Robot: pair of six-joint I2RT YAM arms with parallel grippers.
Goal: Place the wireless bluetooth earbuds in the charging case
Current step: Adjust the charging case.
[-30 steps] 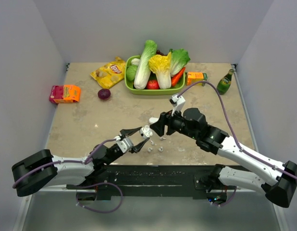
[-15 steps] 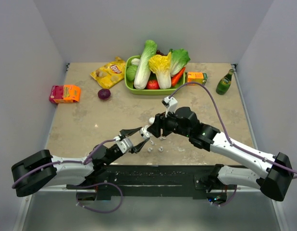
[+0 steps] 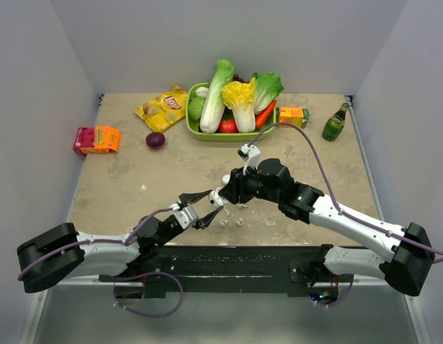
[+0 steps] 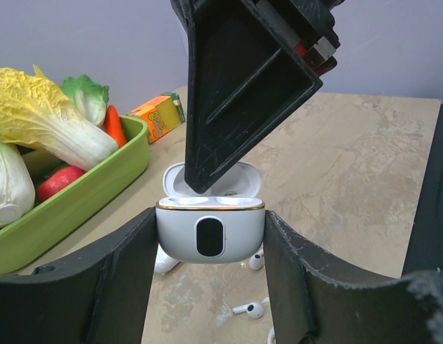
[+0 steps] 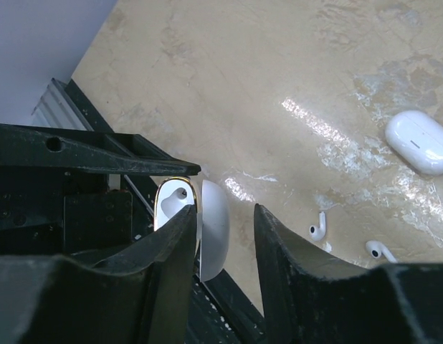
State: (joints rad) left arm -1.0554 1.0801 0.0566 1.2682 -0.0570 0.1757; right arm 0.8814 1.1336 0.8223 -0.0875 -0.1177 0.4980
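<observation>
My left gripper (image 3: 209, 206) is shut on the white charging case (image 3: 218, 197), held above the table with its lid open. In the left wrist view the case (image 4: 210, 233) sits between both fingers (image 4: 114, 279), its sockets looking empty. My right gripper (image 3: 225, 193) is open and empty, right above the case; one black finger (image 4: 236, 93) points into the open top. In the right wrist view (image 5: 225, 215) the lid (image 5: 214, 229) lies between the jaws. Loose white earbuds (image 3: 223, 223) (image 3: 239, 221) lie on the table below, and show in both wrist views (image 4: 256, 260) (image 4: 251, 309) (image 5: 318, 228) (image 5: 379, 251).
A second, closed white case (image 5: 418, 142) lies on the table beyond the earbuds. At the back stand a green tray (image 3: 196, 127) of vegetables, a chips bag (image 3: 163, 107), a purple onion (image 3: 155, 140), a juice carton (image 3: 293, 115), a green bottle (image 3: 335, 123) and a red-orange pack (image 3: 97, 139).
My right arm has come down a little, its gripper already at the held case and now closing. The left gripper and case have not moved.
</observation>
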